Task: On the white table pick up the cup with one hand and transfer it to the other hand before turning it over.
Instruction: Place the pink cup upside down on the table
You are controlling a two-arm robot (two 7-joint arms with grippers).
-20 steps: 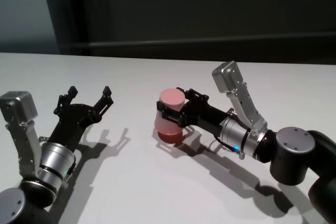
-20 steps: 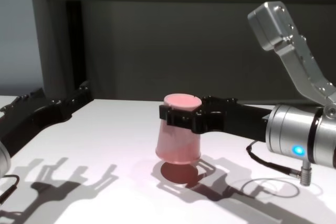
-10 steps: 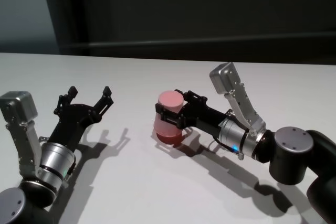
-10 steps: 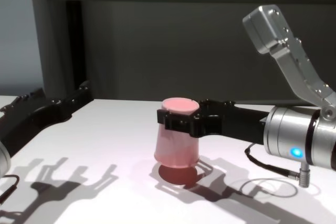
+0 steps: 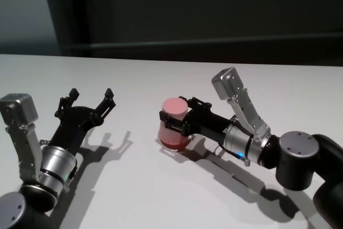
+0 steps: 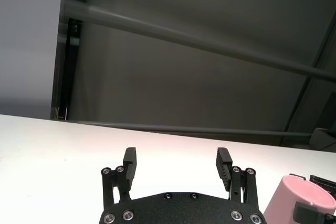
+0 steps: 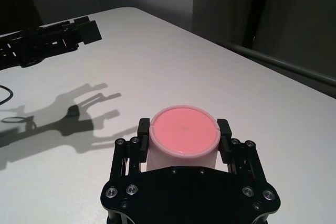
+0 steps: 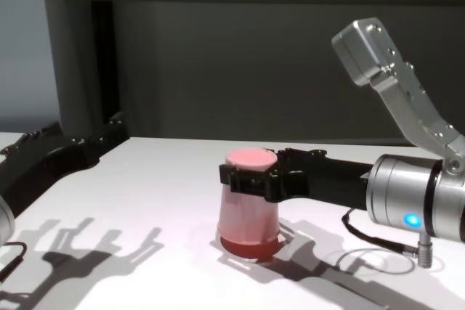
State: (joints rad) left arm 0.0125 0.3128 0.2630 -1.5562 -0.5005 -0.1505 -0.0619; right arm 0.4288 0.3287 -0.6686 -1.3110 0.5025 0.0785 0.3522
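Now, over on your left side, the left gripper [image 5: 90, 102] sits low above the white table [image 5: 134, 186], its two black fingers [image 6: 129, 162] spread wide with nothing between them. You can see from the left wrist view that the gap between those fingers is bare, and from the chest view the left gripper [image 8: 73, 147] hangs at the table's left edge, well apart from the cup [image 8: 248, 205]. Its shadow falls on the tabletop just beside it, toward the middle.

Move your eye to the centre and there is the cup [image 5: 173, 123], salmon-pink, standing upside down: the narrow closed base faces up and the wider rim is down. In the chest view the rim looks to be just above the table surface, with a dark red shadow right under it, though you cannot tell for sure whether it touches. In the left wrist view the cup [image 6: 298, 204] shows at the lower corner of that picture.

On to your right: the right gripper [image 5: 177, 117] reaches in from the right, lying roughly level, and its fingers [image 7: 142, 128] are closed on the cup [image 7: 184, 142] just below the upturned base, one on each side. The silver forearm and its lit blue dot trail off behind it to the right.
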